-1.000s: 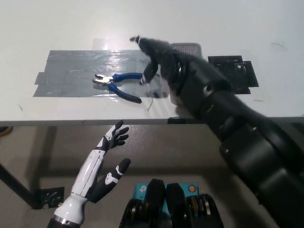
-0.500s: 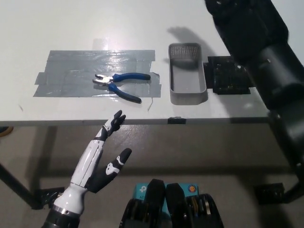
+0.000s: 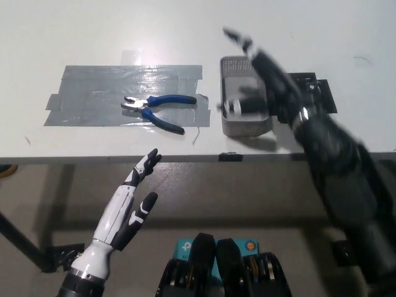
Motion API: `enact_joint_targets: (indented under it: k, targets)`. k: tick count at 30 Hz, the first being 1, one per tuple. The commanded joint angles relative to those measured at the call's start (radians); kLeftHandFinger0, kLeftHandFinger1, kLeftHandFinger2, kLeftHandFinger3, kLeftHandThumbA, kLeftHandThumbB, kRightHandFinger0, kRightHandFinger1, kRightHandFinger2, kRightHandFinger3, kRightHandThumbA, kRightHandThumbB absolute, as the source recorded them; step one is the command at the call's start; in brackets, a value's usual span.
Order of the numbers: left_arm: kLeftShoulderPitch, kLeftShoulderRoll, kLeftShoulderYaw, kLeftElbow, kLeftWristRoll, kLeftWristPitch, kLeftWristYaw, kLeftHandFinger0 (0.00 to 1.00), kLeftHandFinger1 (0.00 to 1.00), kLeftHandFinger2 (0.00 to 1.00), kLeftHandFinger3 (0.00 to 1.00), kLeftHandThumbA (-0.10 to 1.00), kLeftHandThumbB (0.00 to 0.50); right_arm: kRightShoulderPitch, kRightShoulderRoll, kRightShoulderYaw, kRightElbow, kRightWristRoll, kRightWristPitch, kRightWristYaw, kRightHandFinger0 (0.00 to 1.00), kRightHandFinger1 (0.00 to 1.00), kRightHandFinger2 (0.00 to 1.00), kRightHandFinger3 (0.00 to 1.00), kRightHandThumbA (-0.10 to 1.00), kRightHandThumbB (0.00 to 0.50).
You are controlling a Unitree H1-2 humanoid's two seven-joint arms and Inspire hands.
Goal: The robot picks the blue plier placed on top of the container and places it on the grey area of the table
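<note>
Item: blue plier (image 3: 154,109). Location: lying flat on the grey area (image 3: 93,93) of the table (image 3: 74,31), toward that patch's right end, jaws pointing left, handles spread toward the container. It is not on the container (image 3: 245,117) and is touched by nothing.

Item: container. Location: near the table's front edge, just right of the grey area; nothing is seen inside it.

Item: right hand (image 3: 260,68). State: blurred, fingers spread, nothing held; it is seen above the container's far end.

Item: left hand (image 3: 133,201). State: fingers apart, nothing held; it is held in the air in front of the table.

Step judged: placement appears complete, the plier lying on the tape. Next move judged: the right arm is to be drawn clear of the table without the container being knocked.
</note>
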Motion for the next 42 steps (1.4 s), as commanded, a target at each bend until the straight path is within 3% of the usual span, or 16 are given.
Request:
enact_joint_targets:
  k: [1, 5, 11, 14, 17, 19, 20, 22, 27, 32, 37, 42]
  targets:
    - [-0.119, 0.030, 0.048, 0.031, -0.011, -0.027, 0.022, 1.00, 1.00, 1.00, 1.00, 1.00, 0.045, 0.271, -0.009, -0.073, -1.217, 0.377, 0.166, -0.029, 1.00, 1.00, 1.00, 1.00, 0.91, 0.416]
    - [-0.143, 0.030, 0.046, 0.048, -0.007, -0.027, 0.021, 1.00, 1.00, 1.00, 1.00, 1.00, 0.051, 0.296, -0.026, -0.080, -1.232, 0.410, 0.145, -0.033, 1.00, 1.00, 1.00, 1.00, 0.91, 0.449]
    - [-0.117, 0.030, 0.045, 0.031, 0.011, -0.018, 0.024, 1.00, 1.00, 1.00, 1.00, 1.00, 0.051, 0.393, -0.008, -0.079, -1.174, 0.371, 0.060, -0.040, 1.00, 1.00, 1.00, 1.00, 0.99, 0.432]
    - [-0.096, 0.030, 0.045, 0.022, 0.010, -0.021, 0.023, 1.00, 1.00, 1.00, 1.00, 1.00, 0.046, 0.485, -0.018, -0.066, -0.988, 0.375, -0.074, -0.016, 1.00, 1.00, 1.00, 1.00, 1.00, 0.368]
    - [-0.069, 0.024, 0.047, 0.019, 0.001, -0.032, 0.023, 1.00, 1.00, 1.00, 1.00, 1.00, 0.050, 0.542, 0.007, -0.073, -0.817, 0.318, -0.102, -0.028, 1.00, 1.00, 1.00, 1.00, 1.00, 0.372]
    - [-0.044, 0.022, 0.048, 0.014, 0.005, -0.038, 0.024, 1.00, 1.00, 1.00, 1.00, 1.00, 0.050, 0.567, 0.022, -0.078, -0.681, 0.269, -0.142, -0.046, 1.00, 1.00, 1.00, 1.00, 1.00, 0.341]
    - [-0.030, 0.021, 0.049, 0.009, 0.006, -0.035, 0.023, 1.00, 1.00, 1.00, 1.00, 1.00, 0.049, 0.572, 0.032, -0.089, -0.578, 0.300, -0.167, -0.037, 1.00, 1.00, 1.00, 1.00, 0.98, 0.296]
    - [-0.006, 0.015, 0.052, 0.001, 0.000, -0.041, 0.025, 1.00, 1.00, 1.00, 1.00, 1.00, 0.040, 0.571, 0.042, -0.108, -0.411, 0.312, -0.215, -0.032, 1.00, 1.00, 1.00, 1.00, 0.98, 0.303]
    - [0.013, 0.007, 0.071, 0.005, -0.022, -0.035, 0.030, 1.00, 1.00, 1.00, 1.00, 1.00, 0.061, 0.566, 0.033, -0.107, -0.353, 0.263, -0.203, -0.029, 1.00, 1.00, 1.00, 1.00, 0.98, 0.341]
    - [0.034, -0.002, 0.086, -0.003, -0.039, -0.020, 0.022, 1.00, 1.00, 1.00, 1.00, 1.00, 0.091, 0.587, 0.030, -0.092, -0.344, 0.223, -0.232, -0.038, 1.00, 1.00, 1.00, 1.00, 0.90, 0.279]
    - [0.050, -0.003, 0.087, -0.003, -0.046, -0.032, 0.018, 1.00, 1.00, 1.00, 1.00, 1.00, 0.083, 0.609, 0.030, -0.092, -0.343, 0.221, -0.250, -0.045, 1.00, 1.00, 1.00, 1.00, 0.90, 0.259]
    - [0.076, -0.002, 0.087, -0.012, -0.051, -0.029, 0.016, 1.00, 1.00, 1.00, 1.00, 1.00, 0.077, 0.625, 0.032, -0.094, -0.339, 0.228, -0.263, -0.047, 1.00, 1.00, 1.00, 1.00, 0.90, 0.270]
